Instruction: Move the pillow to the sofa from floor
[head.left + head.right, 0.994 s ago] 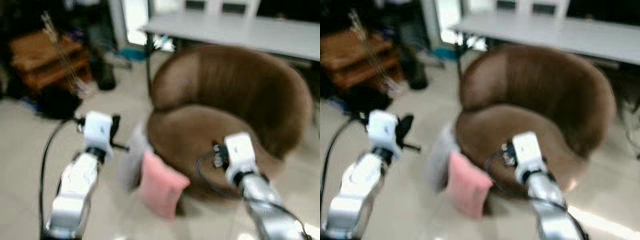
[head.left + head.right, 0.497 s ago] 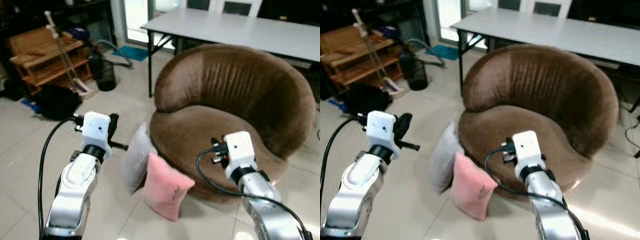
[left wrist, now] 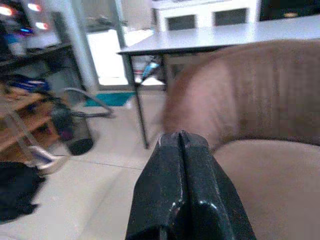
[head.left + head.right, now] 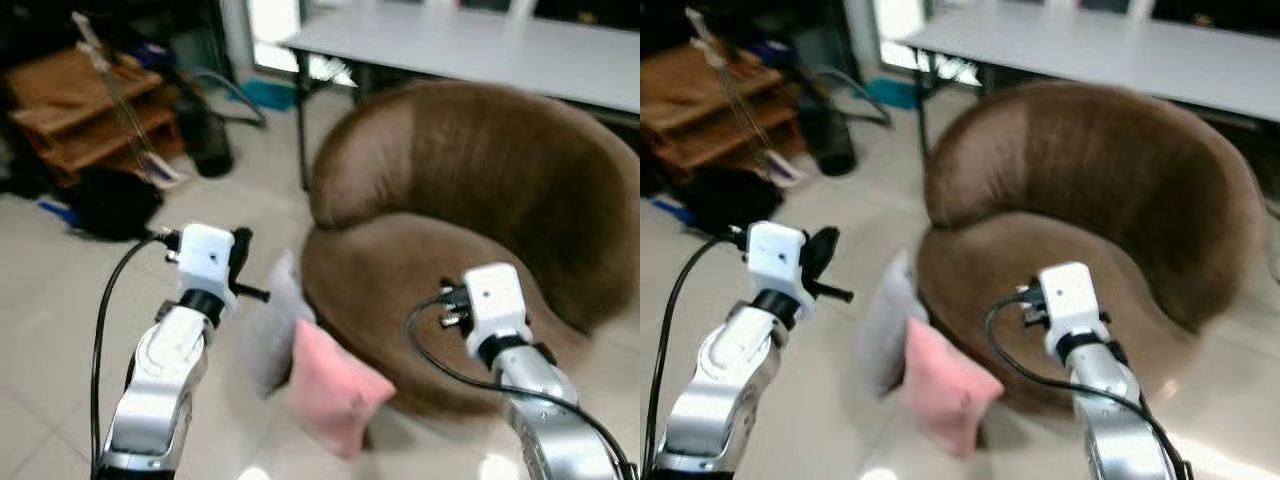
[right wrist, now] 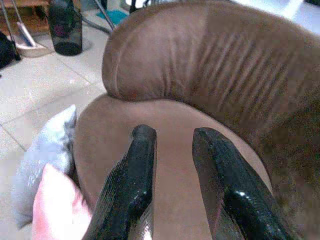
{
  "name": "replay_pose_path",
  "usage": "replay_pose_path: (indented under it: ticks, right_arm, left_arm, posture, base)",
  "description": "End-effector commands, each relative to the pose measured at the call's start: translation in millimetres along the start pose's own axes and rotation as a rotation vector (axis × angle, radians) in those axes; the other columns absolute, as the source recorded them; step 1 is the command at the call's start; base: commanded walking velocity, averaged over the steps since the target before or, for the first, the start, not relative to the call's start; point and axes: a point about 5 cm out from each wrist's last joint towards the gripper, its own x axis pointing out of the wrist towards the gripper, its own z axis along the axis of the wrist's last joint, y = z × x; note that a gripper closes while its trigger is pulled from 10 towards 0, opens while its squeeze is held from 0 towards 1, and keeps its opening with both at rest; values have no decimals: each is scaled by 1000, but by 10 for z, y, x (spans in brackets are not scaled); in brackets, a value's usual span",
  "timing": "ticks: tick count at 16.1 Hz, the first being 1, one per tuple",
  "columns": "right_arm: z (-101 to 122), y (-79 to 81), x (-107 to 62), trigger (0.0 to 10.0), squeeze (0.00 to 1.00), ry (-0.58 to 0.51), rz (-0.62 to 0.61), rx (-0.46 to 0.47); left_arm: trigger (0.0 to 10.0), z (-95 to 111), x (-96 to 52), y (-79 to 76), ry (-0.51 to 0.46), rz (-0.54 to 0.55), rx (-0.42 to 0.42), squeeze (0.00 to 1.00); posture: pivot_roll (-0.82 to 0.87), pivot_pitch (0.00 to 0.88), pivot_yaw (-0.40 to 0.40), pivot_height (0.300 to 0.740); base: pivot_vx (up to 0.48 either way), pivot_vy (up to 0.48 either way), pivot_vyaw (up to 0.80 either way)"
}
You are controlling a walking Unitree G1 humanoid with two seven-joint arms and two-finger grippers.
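The brown sofa (image 4: 470, 230) stands in front of the robot, its seat bare. On the floor (image 4: 60, 300), a pink pillow (image 4: 330, 385) leans against the sofa's front edge with a grey pillow (image 4: 272, 320) just behind it. The right pincer (image 5: 170, 150) hangs over the seat with its fingers parted and holding nothing; the left pincer (image 3: 182, 145) is clenched, empty, raised beside the pillows. A good approach would lower the right pincer toward the pink pillow's upper corner, taking a deep bite of fabric before lifting.

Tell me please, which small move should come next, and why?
Probably lower the right pincer, now open above the sofa seat, toward the pink pillow, which leans on the floor against the sofa beside a grey pillow. The left pincer is shut.
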Motion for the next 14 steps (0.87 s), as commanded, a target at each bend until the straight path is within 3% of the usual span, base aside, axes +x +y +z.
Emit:
replay_pose_path:
  ticks: [1, 10, 14]
  right_arm:
    - [46, 72, 10, 10000, 0, -17, 27, 11]
    - [57, 93, 13, 10000, 0, -35, 58, 11]
    - [31, 118, -5, 10000, 0, -33, 81, 29]
  left_arm:
    - [10000, -22, -20, 95, 16, 24, 16, 0]
    - [10000, -29, -22, 97, 9, 25, 14, 0]
    - [10000, -46, -83, 126, -13, -18, 21, 0]
  posture:
    - [-74, 20, 27, 740]
    - [-73, 0, 21, 740]
    - [-71, 0, 17, 710]
  base:
    - [296, 0, 0]
    - [297, 0, 0]
    - [0, 0, 0]
